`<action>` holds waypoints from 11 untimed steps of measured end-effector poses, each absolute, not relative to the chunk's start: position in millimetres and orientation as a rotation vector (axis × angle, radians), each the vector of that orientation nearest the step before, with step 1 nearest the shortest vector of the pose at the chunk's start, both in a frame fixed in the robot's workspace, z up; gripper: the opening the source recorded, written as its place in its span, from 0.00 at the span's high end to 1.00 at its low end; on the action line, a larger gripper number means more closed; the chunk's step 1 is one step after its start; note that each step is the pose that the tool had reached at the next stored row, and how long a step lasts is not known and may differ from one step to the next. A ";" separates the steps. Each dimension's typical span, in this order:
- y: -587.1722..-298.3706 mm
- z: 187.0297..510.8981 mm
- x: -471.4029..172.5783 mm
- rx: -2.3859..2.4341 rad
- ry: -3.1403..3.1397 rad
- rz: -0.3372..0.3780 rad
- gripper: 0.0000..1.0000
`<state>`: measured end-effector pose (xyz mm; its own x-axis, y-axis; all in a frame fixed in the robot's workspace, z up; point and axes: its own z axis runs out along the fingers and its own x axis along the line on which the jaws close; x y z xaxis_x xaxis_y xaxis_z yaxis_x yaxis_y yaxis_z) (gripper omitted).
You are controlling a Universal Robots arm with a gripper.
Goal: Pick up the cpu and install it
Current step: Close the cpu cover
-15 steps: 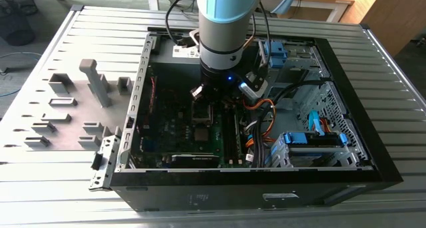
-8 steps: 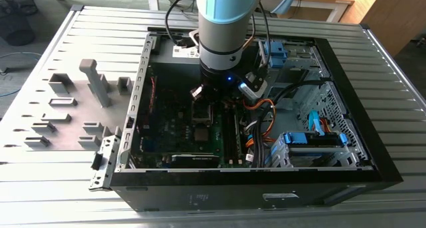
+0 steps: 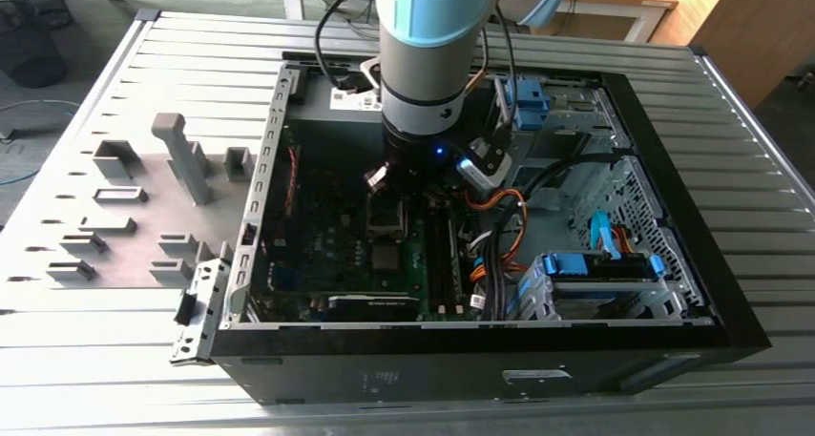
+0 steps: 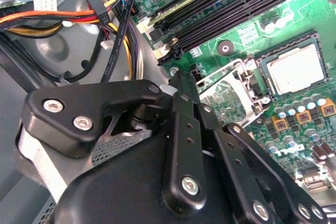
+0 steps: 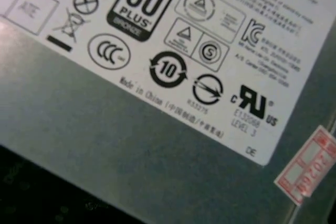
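The arm (image 3: 427, 64) is hanging down into the open case (image 3: 382, 360). Its gripper (image 4: 179, 82) is hovering low over the green board (image 4: 315, 19), close by a metal bracket (image 4: 231, 95). It is shut and not gripping anything. The cpu (image 4: 295, 71) is lying flat in a dark frame on the board, just beside that bracket and apart from the gripper.
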<state>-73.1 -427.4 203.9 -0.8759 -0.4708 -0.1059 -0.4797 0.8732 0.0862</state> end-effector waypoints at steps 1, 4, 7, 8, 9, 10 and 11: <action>-427.9 203.9 -73.2 -0.759 2.960 0.168 0.89; -429.1 203.9 -73.8 -0.778 2.956 0.169 0.89; -429.5 203.9 -74.1 -0.792 2.952 0.170 0.89; -429.6 203.9 -74.1 -0.796 2.951 0.170 0.89; -429.6 203.9 -74.2 -0.799 2.951 0.170 0.89; -429.7 203.9 -74.2 -0.801 2.950 0.170 0.89; -429.7 203.9 -74.2 -0.804 2.950 0.170 0.89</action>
<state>-74.2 -429.7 203.9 -0.8593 -0.5004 -0.1059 -0.5093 0.8563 0.0860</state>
